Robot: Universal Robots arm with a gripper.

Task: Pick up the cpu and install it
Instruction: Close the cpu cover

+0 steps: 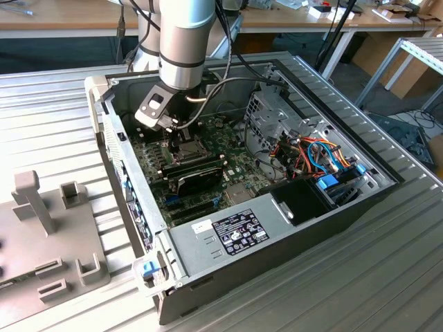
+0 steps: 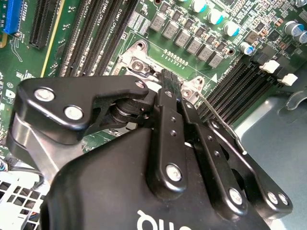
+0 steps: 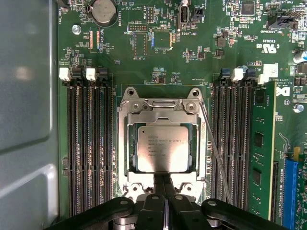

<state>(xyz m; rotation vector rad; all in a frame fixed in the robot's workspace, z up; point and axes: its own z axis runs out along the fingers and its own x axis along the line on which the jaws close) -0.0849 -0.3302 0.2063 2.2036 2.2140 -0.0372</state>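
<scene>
Silvery-grey flat square cpu (image 3: 162,148) sits in the hinged metal socket frame (image 3: 163,106). Black gripper (image 3: 164,182) closed, empty; contact with frame unclear.

ribbed metal table (image 1: 387,277) | on it — open computer case (image 1: 297,242) | grey fixture (image 1: 41,242)

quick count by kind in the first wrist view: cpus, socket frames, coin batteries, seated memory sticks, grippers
cpu: 1
socket frame: 1
coin battery: 1
green memory stick: 1
gripper: 1
total: 5
</scene>
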